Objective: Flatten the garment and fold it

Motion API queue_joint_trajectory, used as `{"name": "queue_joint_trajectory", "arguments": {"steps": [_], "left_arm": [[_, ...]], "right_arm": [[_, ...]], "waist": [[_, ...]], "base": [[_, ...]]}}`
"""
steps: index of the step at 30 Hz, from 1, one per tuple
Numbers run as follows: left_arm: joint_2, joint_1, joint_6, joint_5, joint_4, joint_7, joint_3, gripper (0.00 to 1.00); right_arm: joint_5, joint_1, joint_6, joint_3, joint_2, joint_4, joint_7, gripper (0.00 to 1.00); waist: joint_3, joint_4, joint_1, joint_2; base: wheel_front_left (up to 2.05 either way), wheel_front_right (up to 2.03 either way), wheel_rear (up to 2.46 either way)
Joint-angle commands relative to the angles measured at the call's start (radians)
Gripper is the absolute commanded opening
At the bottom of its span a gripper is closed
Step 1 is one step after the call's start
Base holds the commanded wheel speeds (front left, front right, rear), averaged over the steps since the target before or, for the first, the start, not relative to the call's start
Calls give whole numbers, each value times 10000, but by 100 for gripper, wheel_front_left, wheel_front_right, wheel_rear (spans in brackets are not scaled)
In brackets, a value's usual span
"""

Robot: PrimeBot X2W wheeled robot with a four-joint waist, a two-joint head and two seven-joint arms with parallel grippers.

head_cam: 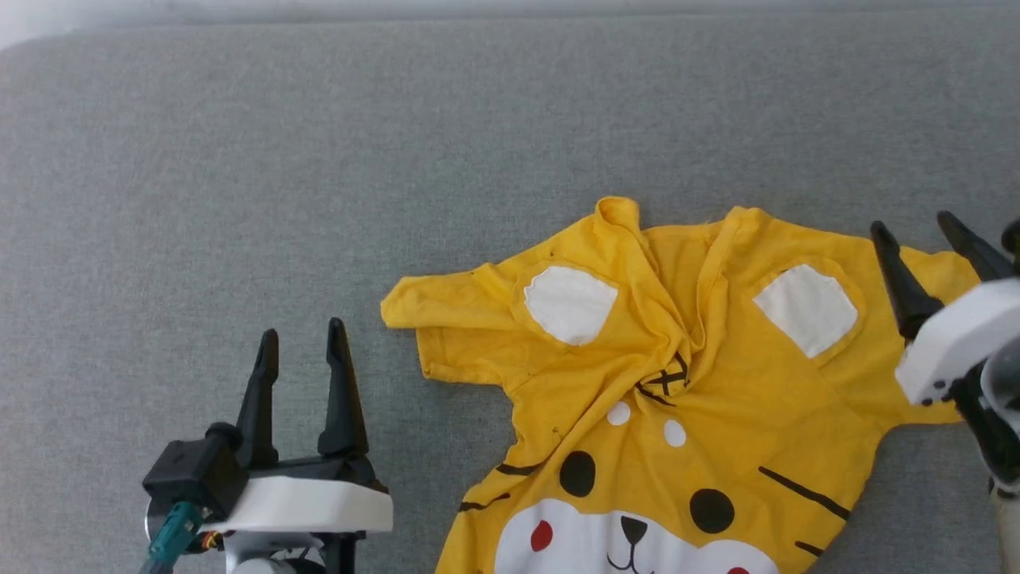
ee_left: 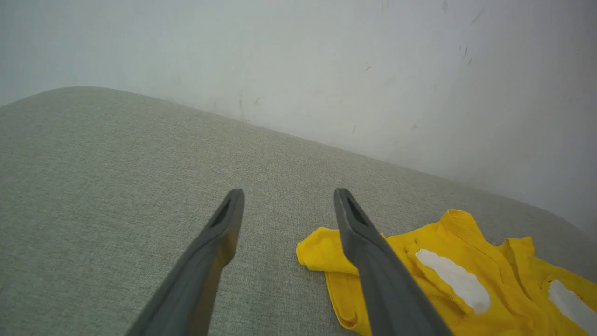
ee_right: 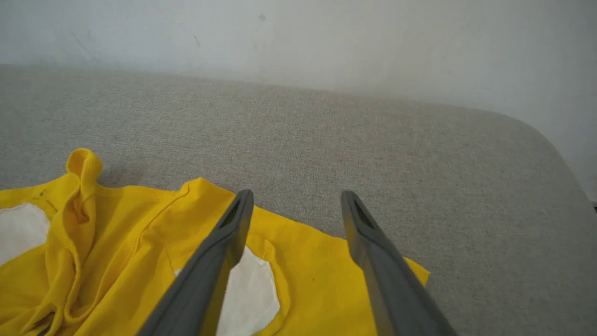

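Head view: One desk (head_cam: 319,159), covered in grey woven fabric, has a rounded far-left corner and a pale strip behind its far edge. One bright yellow short-sleeved cloth garment (head_cam: 717,383), a T-shirt printed with a cartoon animal face, lies on the desk right of centre, with its collar towards the far edge. It is creased down the middle and cut off by the bottom edge. Count on the print: two white ear patches (head_cam: 570,304), two black eyes (head_cam: 578,473), two small white dots. One black-and-white left tool (head_cam: 304,328) sits at lower left over bare desk, apart from the garment. Its two long dark fingers are spread with nothing between them. One right tool (head_cam: 913,221) sits at the right edge over the garment's sleeve, with both fingers spread. It is not in contact with the cloth.

Left wrist view: One off-white scuffed wall (ee_left: 326,56) stands behind the desk's rounded edge. The left tool's two fingers stand apart and empty. The garment lies at lower right, with one sleeve end and two white patches showing.

Right wrist view: The wall and a rounded desk corner lie ahead. The right tool's fingers are parted over the garment's shoulder and sleeve, gripping nothing visible
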Motion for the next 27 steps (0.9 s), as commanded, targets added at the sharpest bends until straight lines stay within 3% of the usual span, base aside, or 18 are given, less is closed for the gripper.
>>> {"name": "queue_joint_trajectory", "arguments": {"steps": [1, 4, 14, 15, 16, 17, 27], "left_arm": [[-81, -216, -100, 120, 84, -44, -57, 100], [-167, -361, -200, 159, 200, -45, -153, 100], [-460, -648, -410, 190, 415, -45, -345, 100], [-497, -656, -413, 198, 425, -45, -343, 100], [-530, -658, -420, 206, 430, -45, -331, 100], [-560, -655, -431, 213, 435, -45, -318, 100], [-761, -751, -582, 291, 548, -45, -163, 100]], "right_arm": [[283, -502, -15, 187, -287, 428, 263, 100], [500, -999, -15, 822, -988, 1178, 955, 100], [1716, -1596, -15, 1782, -2282, 2989, 3016, 100], [1854, -1561, -15, 1771, -2344, 3087, 3249, 49], [1940, -1546, -15, 1733, -2388, 3136, 3394, 13], [1955, -1535, -15, 1696, -2443, 3158, 3483, 0], [1104, -1988, -15, 801, -2801, 2922, 2408, 0]], "waist": [[359, 236, -1, 0], [537, 444, -1, 0], [993, 1178, -1, 0], [1024, 1220, -1, 0], [1045, 1245, -1, 0], [1067, 1264, -1, 0], [1138, 1268, -1, 0]], "base": [[0, 0, 0], [0, 0, 0], [0, 0, 0], [0, 0, 0], [0, 0, 0], [0, 0, 0], [0, 0, 0]]}}
